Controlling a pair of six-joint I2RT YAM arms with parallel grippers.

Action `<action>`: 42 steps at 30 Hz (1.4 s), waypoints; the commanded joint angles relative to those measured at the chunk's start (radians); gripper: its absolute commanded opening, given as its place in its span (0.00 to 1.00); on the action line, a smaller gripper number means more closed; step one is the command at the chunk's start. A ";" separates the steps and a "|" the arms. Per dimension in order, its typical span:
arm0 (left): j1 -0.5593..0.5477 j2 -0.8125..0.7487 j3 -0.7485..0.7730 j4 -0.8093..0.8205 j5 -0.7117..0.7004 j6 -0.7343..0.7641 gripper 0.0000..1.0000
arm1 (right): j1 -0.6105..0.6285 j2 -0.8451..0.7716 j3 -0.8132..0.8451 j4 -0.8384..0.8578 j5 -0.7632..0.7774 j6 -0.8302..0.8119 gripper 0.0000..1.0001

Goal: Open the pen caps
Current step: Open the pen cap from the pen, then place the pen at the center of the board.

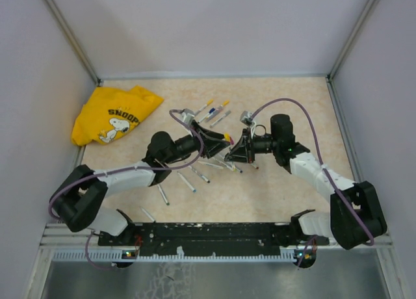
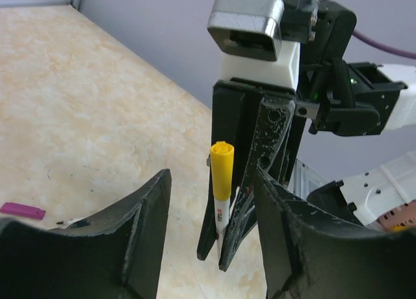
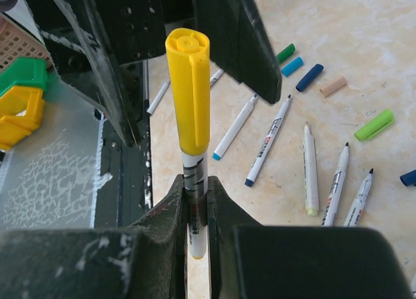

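Observation:
My right gripper point(image 3: 198, 211) is shut on the white barrel of a pen point(image 3: 195, 182) and holds it upright above the table. The pen's yellow cap point(image 3: 188, 94) is still on it and points up. My left gripper point(image 2: 211, 231) stands open, one finger on each side of the yellow cap point(image 2: 221, 171), with a gap on both sides. From above, the two grippers point(image 1: 218, 138) point(image 1: 233, 153) meet nose to nose at mid-table. Several loose pen caps lie off their pens: green point(image 3: 285, 52), blue point(image 3: 292, 66), dark blue point(image 3: 309, 77), beige point(image 3: 333, 86).
Several uncapped pens point(image 3: 268, 141) lie on the table under the grippers, beside a light green cap point(image 3: 374, 125). A purple cap point(image 2: 23, 211) lies apart. A few capped pens point(image 1: 211, 110) sit farther back. A yellow T-shirt point(image 1: 114, 117) is heaped at the back left.

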 commanded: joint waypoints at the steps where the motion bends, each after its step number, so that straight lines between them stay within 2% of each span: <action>1: 0.006 0.031 0.041 0.043 0.076 -0.040 0.55 | -0.006 0.013 0.059 0.017 -0.024 -0.020 0.00; 9: 0.006 0.077 0.079 0.039 0.078 -0.051 0.32 | -0.005 0.019 0.059 0.014 -0.031 -0.026 0.00; 11: 0.005 0.082 0.083 0.040 0.071 -0.053 0.20 | -0.004 0.019 0.059 0.014 -0.033 -0.027 0.00; 13: 0.005 0.083 0.086 0.040 0.060 -0.054 0.01 | -0.004 0.020 0.059 0.012 -0.033 -0.029 0.00; 20: 0.029 -0.019 0.113 -0.028 -0.120 0.021 0.00 | 0.016 0.040 0.052 0.015 -0.012 -0.030 0.00; 25: 0.135 -0.072 0.138 -0.008 -0.223 -0.016 0.00 | 0.037 0.052 0.050 0.015 -0.002 -0.025 0.00; 29: 0.217 -0.078 0.160 0.034 -0.222 -0.066 0.00 | 0.040 0.064 0.051 0.008 0.012 -0.026 0.00; 34: 0.235 -0.122 0.151 0.027 -0.208 -0.006 0.00 | 0.039 0.069 0.086 -0.069 0.041 -0.081 0.00; 36: 0.236 -0.166 0.090 0.019 -0.188 0.030 0.00 | 0.036 0.063 0.135 -0.192 0.116 -0.184 0.00; 38: 0.236 -0.219 0.012 0.007 -0.171 0.056 0.00 | 0.033 0.056 0.188 -0.323 0.262 -0.309 0.00; 42: 0.237 -0.300 -0.147 -0.048 -0.137 0.071 0.00 | 0.012 0.057 0.226 -0.438 0.526 -0.449 0.00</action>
